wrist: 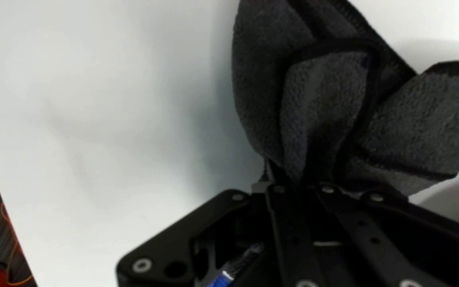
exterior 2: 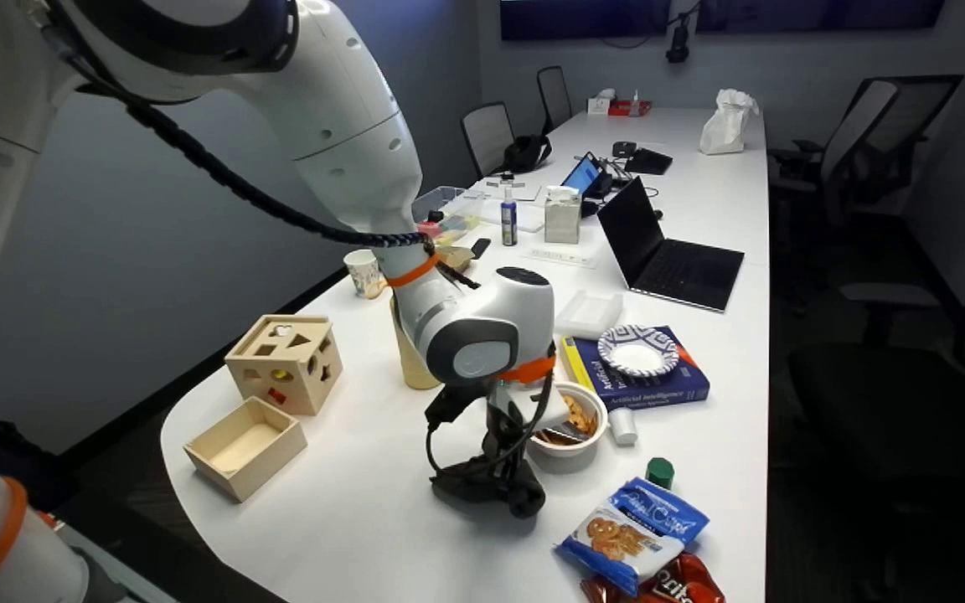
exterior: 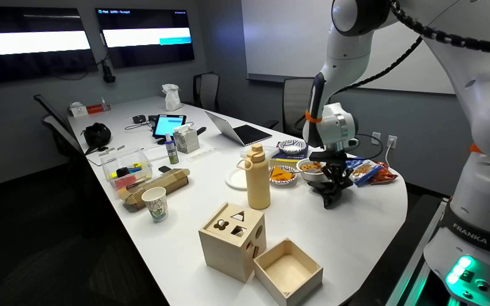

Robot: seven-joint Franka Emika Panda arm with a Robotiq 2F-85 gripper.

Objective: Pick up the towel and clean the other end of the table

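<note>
Wrist view shows our gripper point(wrist: 299, 185) clenched on the dark towel point(wrist: 325, 103), whose folds fan out beyond the grip. In both exterior views the towel sits low over the white table point(exterior: 355, 238), just beside the bowl point(exterior 2: 566, 450); whether it presses down, we cannot tell. To wipe well, we should lay the folds flat, drag slowly with light pressure, and steer clear of bowl and tan bottle point(exterior: 257, 182).
</note>
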